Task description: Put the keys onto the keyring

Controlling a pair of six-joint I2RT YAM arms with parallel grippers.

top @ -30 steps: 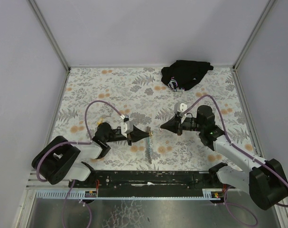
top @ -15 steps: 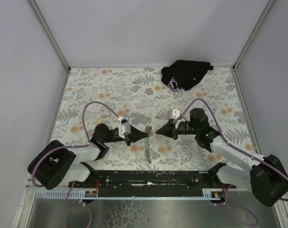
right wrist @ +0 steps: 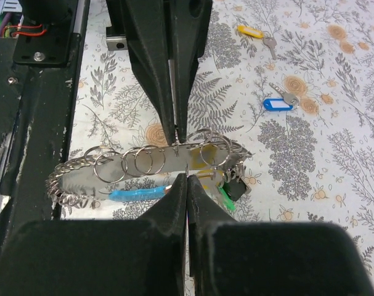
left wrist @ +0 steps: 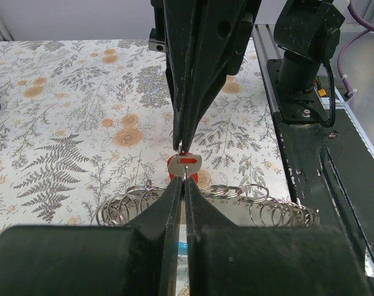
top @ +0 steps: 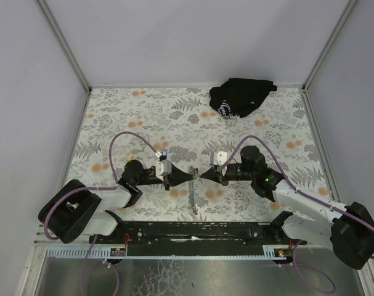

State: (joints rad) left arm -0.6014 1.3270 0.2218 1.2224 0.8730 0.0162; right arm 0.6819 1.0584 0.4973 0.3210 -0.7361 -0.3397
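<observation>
**Bench** (top: 113, 117): floral-patterned top, walled by pale panels on its left, far and right edges. A black mounting rail (top: 193, 231) runs along the near edge. Open patterned surface stretches from the meeting grippers to the far wall and out to both side walls.

**Black cloth bundle** (top: 242, 97): far right corner, close to the far wall, well apart from both grippers.

**Left gripper** (top: 192, 176): low over the middle of the bench, pointing right. Its jaws are pressed together, with the tips at the edge of the keyring's row of rings, seemingly pinching a ring there.

**Right gripper** (top: 204, 174): pointing left, tip to tip with the left gripper and nearly touching it. Its jaws are pressed together, apparently on the red-tagged key.

**Keyring** (right wrist: 143, 161): a strap held up in the air at the meeting tips and running toward the near rail. Many metal rings line it, and a light-blue section (right wrist: 135, 193) shows alongside.

**Red-tagged key** (left wrist: 184, 161): held between the two sets of tips, above the rings.

**Blue-tagged key** (right wrist: 278, 105) and **yellow-tagged key** (right wrist: 251, 31): flat on the bench on the far side of the left gripper, apart from each other.

**Green tag** (right wrist: 225, 198): against the strap's end, just beside the rings.
</observation>
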